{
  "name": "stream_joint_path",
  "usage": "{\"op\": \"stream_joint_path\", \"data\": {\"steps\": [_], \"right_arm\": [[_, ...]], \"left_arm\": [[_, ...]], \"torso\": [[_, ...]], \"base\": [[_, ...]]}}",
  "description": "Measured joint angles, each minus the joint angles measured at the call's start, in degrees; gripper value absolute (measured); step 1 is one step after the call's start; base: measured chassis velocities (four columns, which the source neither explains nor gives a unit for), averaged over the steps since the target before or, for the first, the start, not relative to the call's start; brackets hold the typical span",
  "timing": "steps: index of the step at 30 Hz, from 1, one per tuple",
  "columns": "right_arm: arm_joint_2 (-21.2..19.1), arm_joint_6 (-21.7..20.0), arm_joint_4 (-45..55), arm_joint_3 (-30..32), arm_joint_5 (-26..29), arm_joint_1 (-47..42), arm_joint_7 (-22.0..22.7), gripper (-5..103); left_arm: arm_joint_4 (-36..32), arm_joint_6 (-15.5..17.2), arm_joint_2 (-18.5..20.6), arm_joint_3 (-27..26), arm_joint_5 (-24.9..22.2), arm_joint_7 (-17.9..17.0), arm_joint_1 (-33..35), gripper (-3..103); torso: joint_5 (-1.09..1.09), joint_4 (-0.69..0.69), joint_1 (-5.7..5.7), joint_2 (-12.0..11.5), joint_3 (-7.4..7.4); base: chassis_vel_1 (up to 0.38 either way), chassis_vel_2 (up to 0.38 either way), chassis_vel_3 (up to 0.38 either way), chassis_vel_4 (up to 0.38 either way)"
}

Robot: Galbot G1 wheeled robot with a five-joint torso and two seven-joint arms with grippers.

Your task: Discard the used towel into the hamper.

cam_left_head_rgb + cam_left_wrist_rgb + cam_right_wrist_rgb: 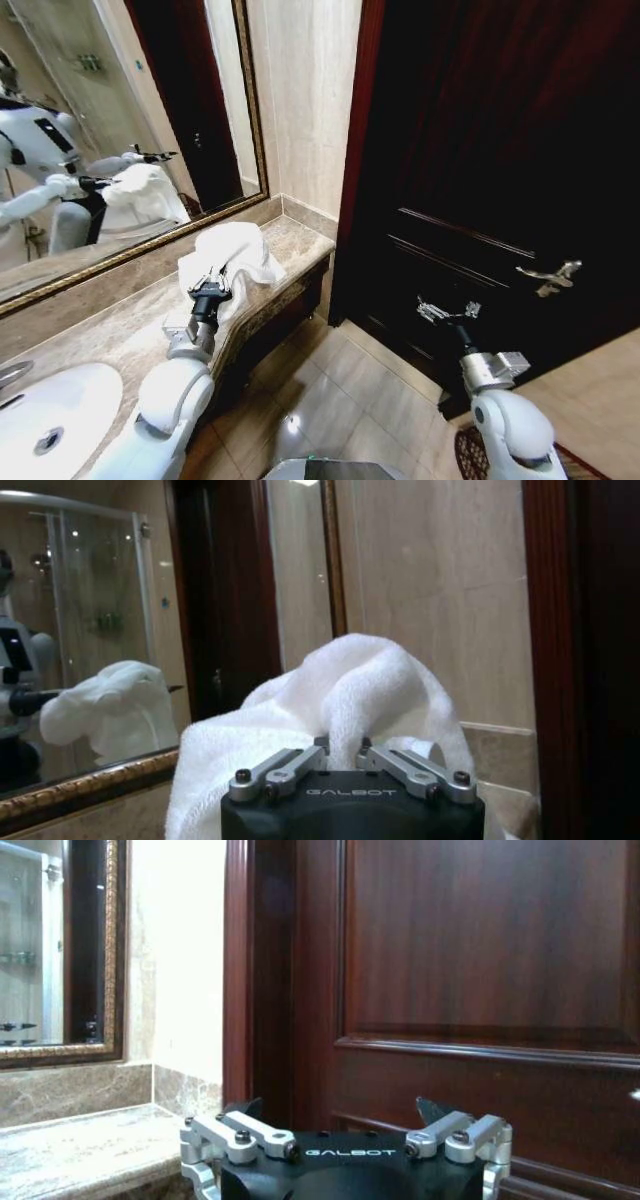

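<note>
the left tool (pixel 212 283) is at the white towel (pixel 235 255), which it holds up in a soft bunch above the marble tabletop (pixel 120 335) near its far end, in front of the mirror (pixel 100 130). in the left wrist view the two fingers (pixel 290 769) are pressed close together and pinch a fold of the towel (pixel 350 697), and the cloth stands up in a peak above them.

the right tool (pixel 447 312) hangs apart in front of the dark wood door (pixel 480 150), with its fingers spread wide and nothing in them.

a bit of dark woven rim shows at the floor by the right arm. it may be the hamper, but i cannot tell.

to do this step well, i think the left tool should keep a tight pinch on a thick fold, carry the towel over to the hamper, and go slow so no loose end drags or slips out.
</note>
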Motion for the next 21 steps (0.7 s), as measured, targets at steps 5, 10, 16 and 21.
{"op": "stream_joint_path", "data": {"steps": [5, 10, 16, 21], "right_arm": [[-0.2, 0.3, -0.3, 0.1, 0.2, 0.0, 0.0, 100], [-0.3, 0.7, -0.4, 0.1, 0.5, -0.1, -0.2, 100], [-0.5, 1.0, -0.5, 0.3, 0.7, -0.3, -0.2, 100], [-0.4, 1.2, -0.5, 0.3, 0.7, -0.4, -0.4, 100]], "left_arm": [[0.0, 0.0, -0.1, -0.1, 0.2, 0.0, 0.3, 6], [-0.3, 0.0, -0.2, -0.1, 0.6, 0.0, 0.8, 6], [-0.7, 0.0, -0.2, -0.2, 0.7, 0.0, 1.3, 6], [-0.7, -0.3, -0.3, -0.4, 0.9, 0.3, 1.6, 6]], "torso": [[0.0, -0.01, 0.0, 0.0, 0.0], [0.0, -0.01, 0.0, 0.0, 0.0], [0.0, -0.02, -0.01, 0.0, 0.0], [0.0, -0.01, 0.0, 0.0, 0.0]], "base": [[-0.011, -0.111, -0.105, -0.002], [-0.037, -0.131, -0.13, -0.047], [-0.064, -0.141, -0.142, -0.066], [-0.071, -0.153, -0.167, -0.075]]}}
